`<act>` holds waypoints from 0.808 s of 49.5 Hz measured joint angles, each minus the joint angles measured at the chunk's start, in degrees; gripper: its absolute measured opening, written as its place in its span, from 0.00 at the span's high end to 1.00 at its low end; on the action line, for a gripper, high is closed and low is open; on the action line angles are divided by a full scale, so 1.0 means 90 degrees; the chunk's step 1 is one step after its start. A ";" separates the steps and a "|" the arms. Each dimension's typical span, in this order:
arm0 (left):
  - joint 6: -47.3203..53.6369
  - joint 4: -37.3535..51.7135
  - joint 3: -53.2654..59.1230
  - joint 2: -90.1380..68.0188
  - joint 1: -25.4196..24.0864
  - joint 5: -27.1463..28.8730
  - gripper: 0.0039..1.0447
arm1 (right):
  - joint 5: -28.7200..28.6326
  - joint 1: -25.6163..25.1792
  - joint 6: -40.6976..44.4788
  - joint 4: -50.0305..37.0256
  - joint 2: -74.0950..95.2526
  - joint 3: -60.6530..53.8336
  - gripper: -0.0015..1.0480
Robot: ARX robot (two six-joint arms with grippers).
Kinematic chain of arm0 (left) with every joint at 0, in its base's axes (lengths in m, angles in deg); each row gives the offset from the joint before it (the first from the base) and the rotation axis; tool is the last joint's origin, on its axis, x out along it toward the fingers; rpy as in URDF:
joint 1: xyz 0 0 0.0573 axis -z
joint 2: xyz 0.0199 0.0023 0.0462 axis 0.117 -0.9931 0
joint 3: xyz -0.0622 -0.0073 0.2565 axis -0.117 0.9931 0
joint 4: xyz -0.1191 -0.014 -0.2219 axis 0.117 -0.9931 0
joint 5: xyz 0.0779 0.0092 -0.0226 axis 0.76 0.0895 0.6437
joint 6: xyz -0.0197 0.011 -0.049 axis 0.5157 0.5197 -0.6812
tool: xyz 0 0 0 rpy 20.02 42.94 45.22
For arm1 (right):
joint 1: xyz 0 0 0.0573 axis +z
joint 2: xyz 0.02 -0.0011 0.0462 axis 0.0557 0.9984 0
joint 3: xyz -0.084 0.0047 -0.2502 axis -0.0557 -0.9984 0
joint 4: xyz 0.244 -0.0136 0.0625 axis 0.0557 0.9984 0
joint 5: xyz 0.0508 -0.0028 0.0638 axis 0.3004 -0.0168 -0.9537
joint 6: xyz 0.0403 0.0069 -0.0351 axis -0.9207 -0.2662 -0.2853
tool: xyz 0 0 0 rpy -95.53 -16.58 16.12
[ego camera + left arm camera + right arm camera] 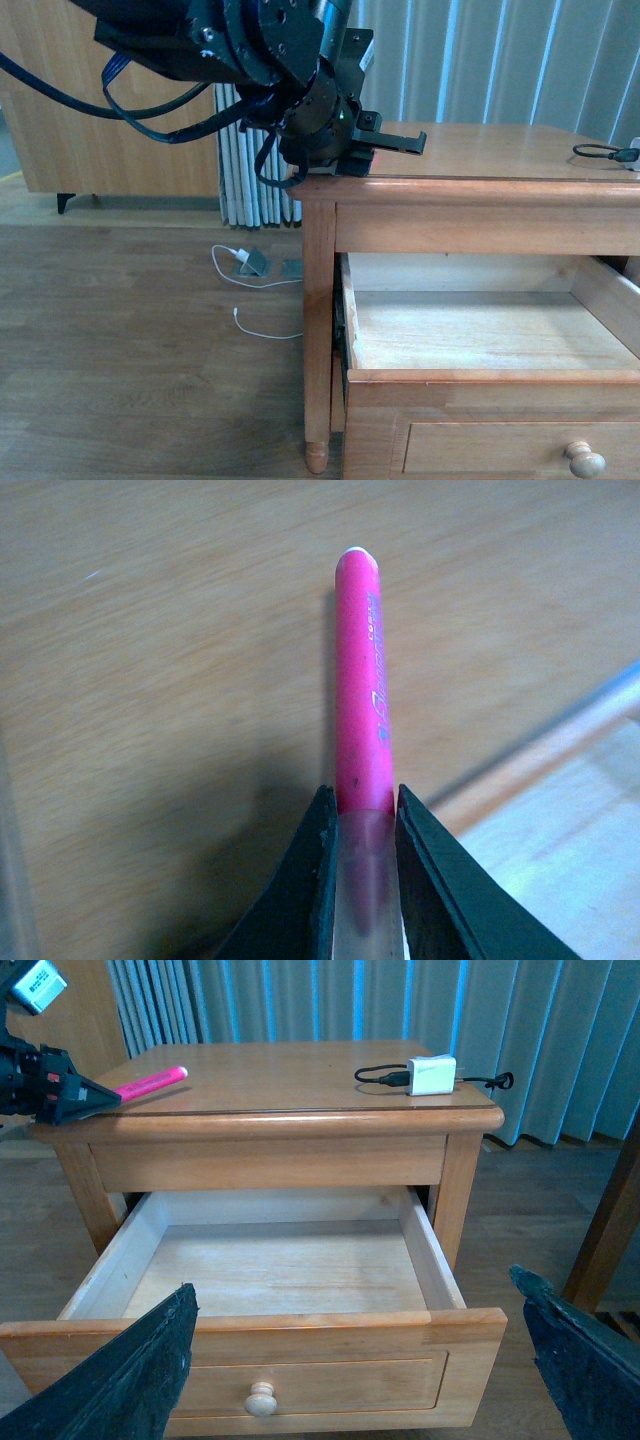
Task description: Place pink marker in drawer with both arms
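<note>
The pink marker (362,690) lies on the cabinet top near its corner, seen also in the right wrist view (152,1081). My left gripper (362,815) is shut on the marker's pale translucent cap end; it shows at the cabinet's corner in the front view (400,142) and in the right wrist view (85,1095). The drawer (300,1335) is pulled wide open, pale inside and empty, with a round knob (261,1398); the front view shows it too (480,330). My right gripper (350,1360) is open and empty, in front of the drawer face, fingers (140,1380) wide apart.
A white charger (431,1074) with a black cable loop (380,1076) lies on the cabinet top's far side from the marker. The drawer face with a knob (585,460) sits below. Curtains hang behind. White cables (245,265) lie on the wooden floor.
</note>
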 joint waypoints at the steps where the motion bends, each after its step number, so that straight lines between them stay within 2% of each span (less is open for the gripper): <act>1: 0.0056 0.0090 0.0109 0.0080 0.0024 -0.0206 0.87 | 0.0000 0.0000 0.0000 0.0000 0.0000 0.0000 0.08; 8: 0.0376 0.0308 0.0593 0.0520 0.0160 -0.1292 0.87 | 0.0000 0.0000 0.0000 0.0000 0.0000 0.0000 0.08; 19: 0.0981 -0.0066 0.0974 0.0797 0.0420 -0.2334 0.87 | 0.0000 0.0000 0.0000 0.0000 0.0000 0.0000 0.08; 40: 0.1576 -0.0107 0.1064 -0.0369 0.0707 -0.2159 0.87 | 0.0000 0.0000 0.0000 0.0000 0.0000 0.0000 0.08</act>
